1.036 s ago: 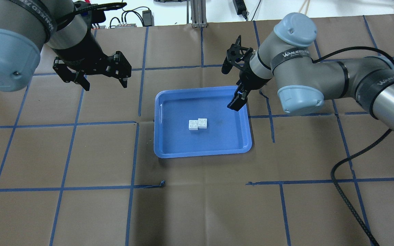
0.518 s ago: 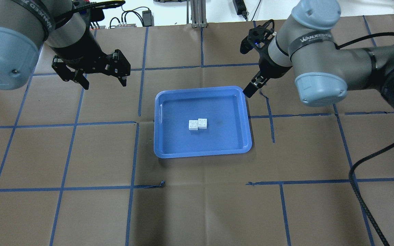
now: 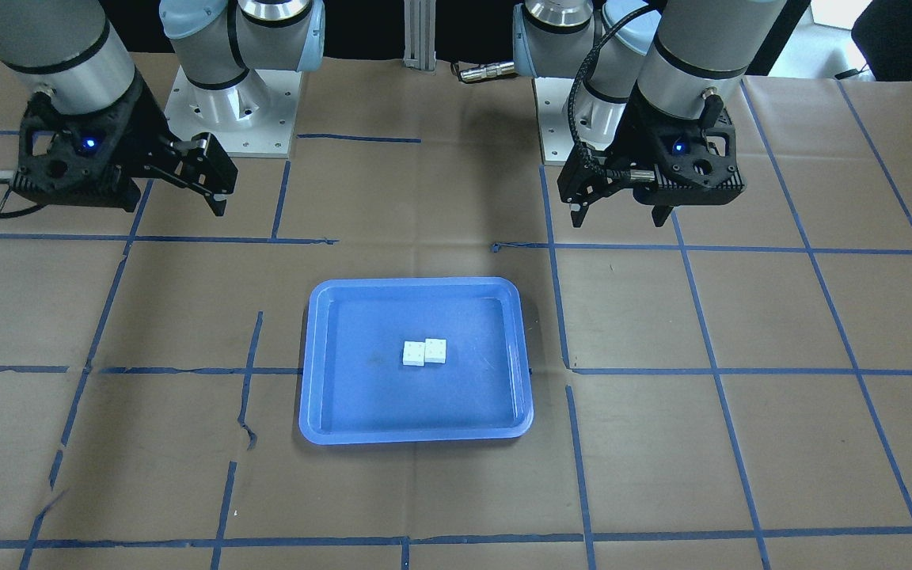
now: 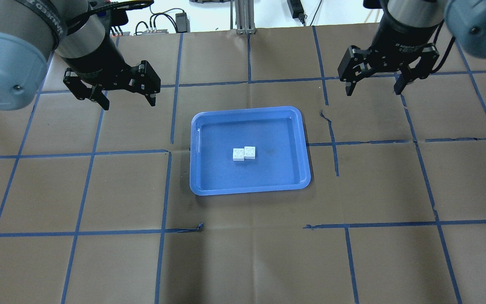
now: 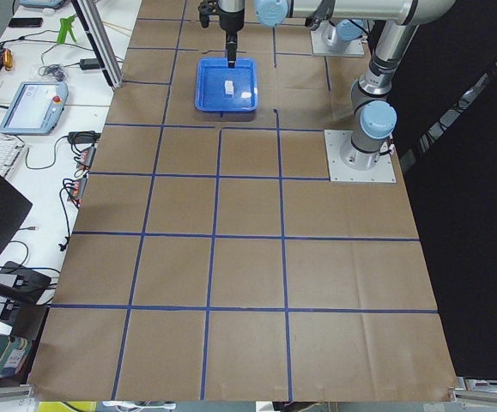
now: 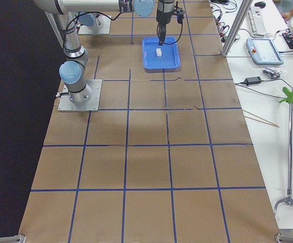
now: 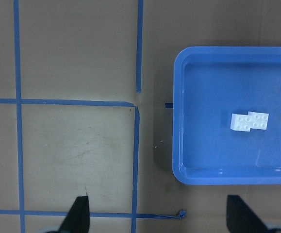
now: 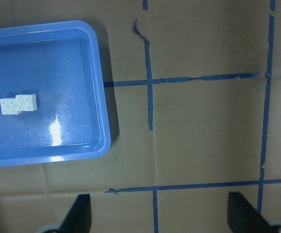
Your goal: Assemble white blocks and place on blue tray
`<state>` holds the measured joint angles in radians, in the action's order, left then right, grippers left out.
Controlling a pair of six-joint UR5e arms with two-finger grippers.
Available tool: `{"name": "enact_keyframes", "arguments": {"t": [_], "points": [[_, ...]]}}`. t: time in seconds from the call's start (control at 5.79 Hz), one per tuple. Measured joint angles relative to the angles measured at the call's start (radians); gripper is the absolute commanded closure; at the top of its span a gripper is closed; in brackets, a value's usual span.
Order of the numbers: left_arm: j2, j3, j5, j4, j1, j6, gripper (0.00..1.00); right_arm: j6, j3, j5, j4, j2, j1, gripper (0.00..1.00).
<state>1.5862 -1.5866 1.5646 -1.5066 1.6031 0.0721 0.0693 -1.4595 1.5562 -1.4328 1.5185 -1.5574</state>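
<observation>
The two white blocks (image 4: 244, 153) lie joined, side by side and slightly offset, in the middle of the blue tray (image 4: 249, 109). They also show in the front view (image 3: 424, 352), the left wrist view (image 7: 249, 122) and the right wrist view (image 8: 19, 104). My left gripper (image 4: 130, 102) is open and empty, hovering above the paper to the far left of the tray. My right gripper (image 4: 373, 91) is open and empty, hovering to the far right of the tray. Neither touches the tray or the blocks.
Brown paper with a blue tape grid (image 4: 171, 152) covers the table. An aluminium post (image 4: 243, 21) and cables (image 4: 163, 19) stand at the far edge. Torn tape ends lie at the tray's right (image 4: 325, 116) and front left (image 4: 198, 228).
My right arm has swung away from the tray's far right corner, out to the right and back, and turned its open gripper. My left gripper has barely moved. The blocks have not moved.
</observation>
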Motion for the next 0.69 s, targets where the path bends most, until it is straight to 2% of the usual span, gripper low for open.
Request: {"name": "enact_keyframes", "arguments": {"t": [0.35,0.69], "points": [[0.0,0.0,0.0,0.0,0.0,0.0,0.01,0.055,0.036,-0.01,0.069,0.001,-0.002,0.0],[0.0,0.0,0.0,0.0,0.0,0.0,0.01,0.061,0.011,-0.012,0.07,0.004,-0.003,0.0]]}}
